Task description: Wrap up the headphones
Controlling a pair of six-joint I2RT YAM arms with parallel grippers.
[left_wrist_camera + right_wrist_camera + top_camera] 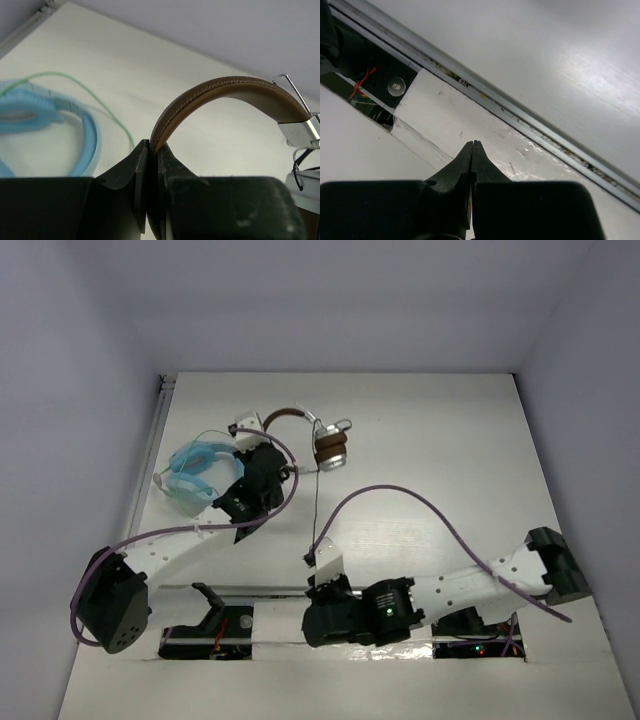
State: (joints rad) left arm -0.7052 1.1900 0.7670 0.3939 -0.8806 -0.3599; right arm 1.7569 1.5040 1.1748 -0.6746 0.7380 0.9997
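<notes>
Your right arm lies low along the near edge of the tabletop [440, 440], stretched leftward, with the right gripper [318, 562] pointing away from you. Its fingers [464, 161] are pressed together, and its wrist view shows nothing between them.

Your left arm reaches forward and rightward. The left gripper [258, 440] has its fingers [131, 172] pinching the brown headband [225, 87] of the headphones [331, 448], which are held up in the air above the tabletop. Both silver and brown ear cups show, pressed together to the right of the left gripper.

From the ear cups a thin dark cable [317, 505] runs down toward the right gripper. From above you cannot tell whether its end touches those fingers. Blue headphones [195, 472] lie just left of the left gripper, blurred in the left wrist view.
</notes>
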